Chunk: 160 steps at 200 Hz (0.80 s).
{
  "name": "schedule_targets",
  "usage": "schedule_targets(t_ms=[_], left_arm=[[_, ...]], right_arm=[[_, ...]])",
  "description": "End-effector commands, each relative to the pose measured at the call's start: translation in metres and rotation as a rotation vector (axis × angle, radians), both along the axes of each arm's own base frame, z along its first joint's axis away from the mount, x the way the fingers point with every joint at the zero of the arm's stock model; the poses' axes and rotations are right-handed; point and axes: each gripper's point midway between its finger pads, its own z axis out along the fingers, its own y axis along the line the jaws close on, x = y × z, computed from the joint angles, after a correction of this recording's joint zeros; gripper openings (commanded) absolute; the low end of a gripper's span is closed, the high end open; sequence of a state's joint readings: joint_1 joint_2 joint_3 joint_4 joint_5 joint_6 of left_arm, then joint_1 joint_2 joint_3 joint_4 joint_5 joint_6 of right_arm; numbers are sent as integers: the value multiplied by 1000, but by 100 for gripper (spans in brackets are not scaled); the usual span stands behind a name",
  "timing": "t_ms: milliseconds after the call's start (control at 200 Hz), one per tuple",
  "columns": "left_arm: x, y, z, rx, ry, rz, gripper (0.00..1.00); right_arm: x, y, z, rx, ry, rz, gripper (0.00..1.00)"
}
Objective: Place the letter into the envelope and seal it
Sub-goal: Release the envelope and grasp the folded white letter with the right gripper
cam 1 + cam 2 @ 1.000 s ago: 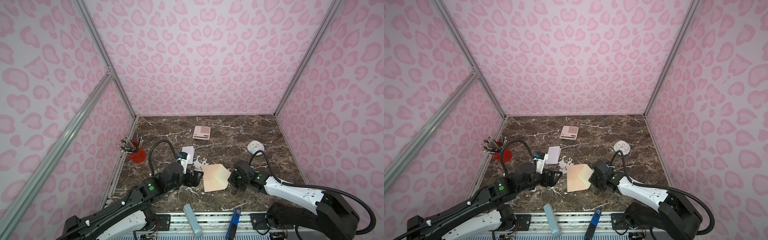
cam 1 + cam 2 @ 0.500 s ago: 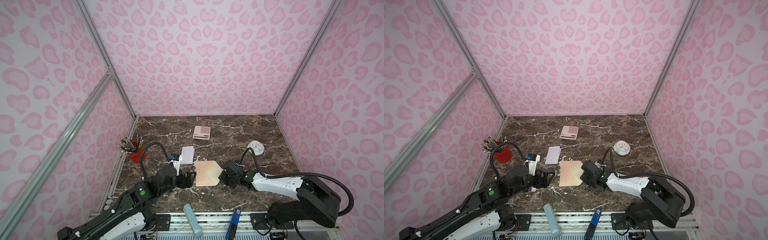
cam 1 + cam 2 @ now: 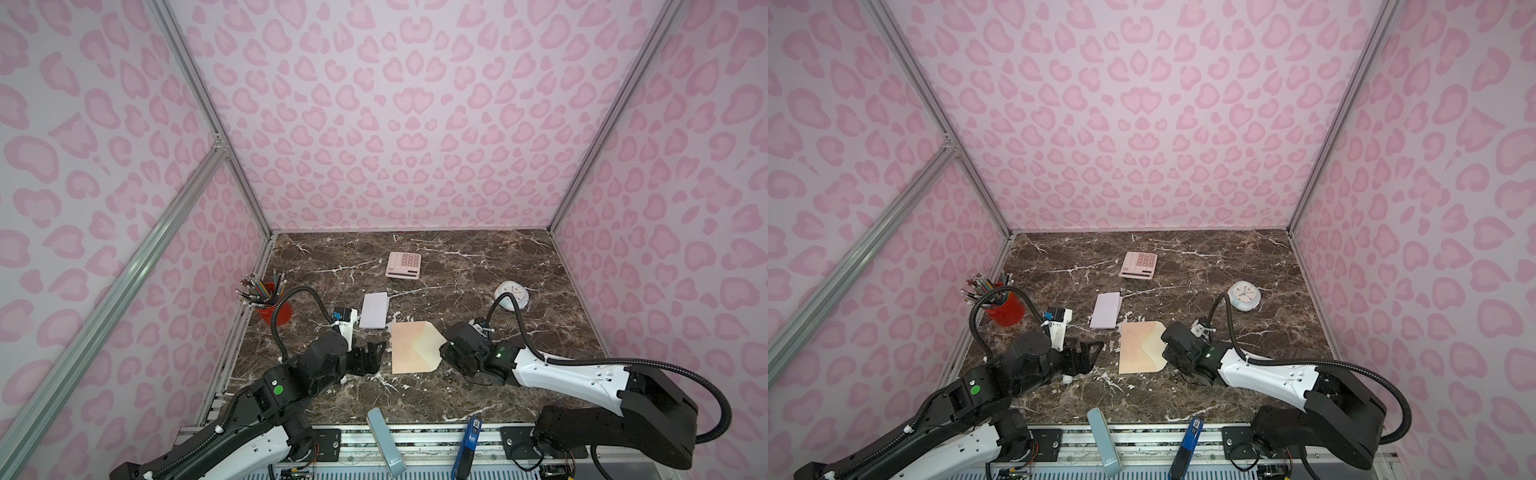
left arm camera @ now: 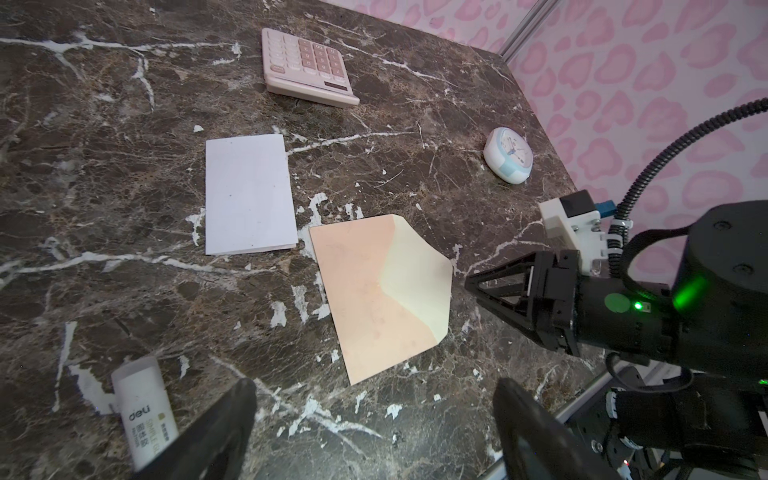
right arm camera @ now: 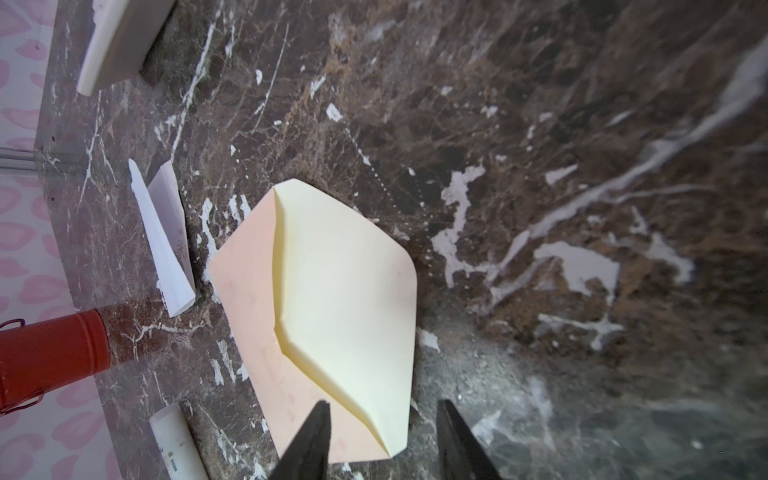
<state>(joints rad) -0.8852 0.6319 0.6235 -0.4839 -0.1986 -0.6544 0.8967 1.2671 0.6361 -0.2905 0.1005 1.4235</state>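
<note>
Pink-spotted walls all round, dark marble table (image 3: 478,291) below, and both arms are over it, only the right one low. Envelope (image 3: 411,347) lies flat mid-table, flap open w/ cream side up, flap tip toward the right arm. Same in the wrist views (image 4: 374,291) (image 5: 332,311). Letter (image 3: 374,309) lies folded, its top leaf raised, just beyond the envelope's far-left corner. It's near but apart, w/ a thin strip of marble btwn them (image 4: 249,195).

Left claw (image 3: 372,357) sits just left of the envelope, spread wide, nothing in it. Its wrist view shows both fingers (image 4: 245,390) far apart over bare marble. Right claw (image 3: 446,351) is right at the flap's edge, released. There's a clear gap btwn its fingers (image 5: 320,419), and one finger overlaps the envelope's near corner in view; contact, can't tell.

Glue stick (image 4: 143,411) lies by the left claw. Calc (image 3: 403,265) is at the back, clock (image 3: 514,294) back right, red pencil cup (image 3: 276,313) far left.
</note>
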Motion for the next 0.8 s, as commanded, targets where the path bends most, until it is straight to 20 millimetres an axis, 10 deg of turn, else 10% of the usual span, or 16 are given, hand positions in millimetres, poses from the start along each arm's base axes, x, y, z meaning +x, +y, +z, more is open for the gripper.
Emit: schedule_targets(t_ms=[0, 405, 795], left_arm=[[3, 9, 3, 25, -22, 35, 92], [38, 27, 10, -4, -30, 107, 95], [71, 53, -6, -73, 34, 195, 94]], right_arm=[[4, -18, 12, -124, -57, 27, 44], [58, 62, 68, -167, -216, 421, 40], [113, 160, 30, -5, -153, 664, 40]])
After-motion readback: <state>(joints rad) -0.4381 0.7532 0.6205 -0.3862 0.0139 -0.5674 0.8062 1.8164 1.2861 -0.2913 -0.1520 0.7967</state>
